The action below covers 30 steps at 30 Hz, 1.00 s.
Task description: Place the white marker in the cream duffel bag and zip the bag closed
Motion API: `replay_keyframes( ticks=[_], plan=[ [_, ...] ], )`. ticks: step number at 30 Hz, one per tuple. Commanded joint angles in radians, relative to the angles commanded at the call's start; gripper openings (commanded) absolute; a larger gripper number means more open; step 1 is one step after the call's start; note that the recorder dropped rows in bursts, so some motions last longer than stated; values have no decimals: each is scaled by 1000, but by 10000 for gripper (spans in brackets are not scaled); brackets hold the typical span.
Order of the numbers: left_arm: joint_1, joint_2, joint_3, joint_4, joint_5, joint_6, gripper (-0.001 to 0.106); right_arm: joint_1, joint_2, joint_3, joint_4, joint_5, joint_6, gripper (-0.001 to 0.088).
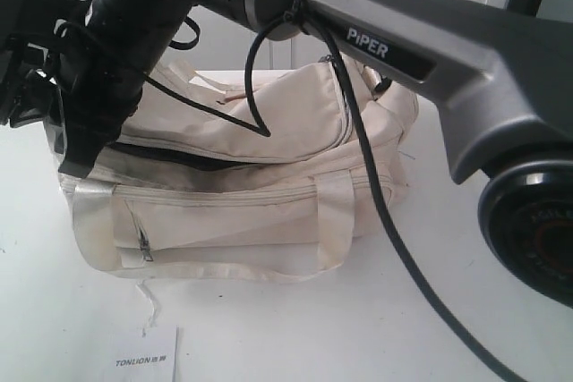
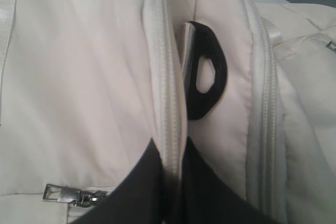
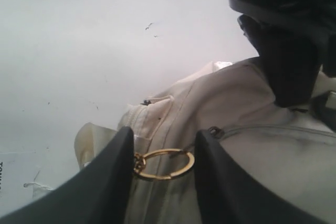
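The cream duffel bag lies on the white table, its top zip gaping at the left end, where black lining shows. My left gripper is shut on the cream zip seam beside a black end ring. My right gripper stands at the same end of the bag, its two fingers pressed against either side of a gold ring on a zip pull. The white marker is not in view. In the exterior view both arms crowd over the bag's left end and hide the fingertips.
A white card printed TONLION lies at the table's front edge. The right arm spans the bag from the right, and its black cable hangs in front. A metal zip pull lies near my left fingers. The left arm looms close.
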Motion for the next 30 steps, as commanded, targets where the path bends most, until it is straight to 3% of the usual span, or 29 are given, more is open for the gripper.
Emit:
replay_keyframes(
  ticks=[30],
  plan=[
    [0,0,0,0,-1,7,3,0,-2,0,-38,125,57,0]
  ],
)
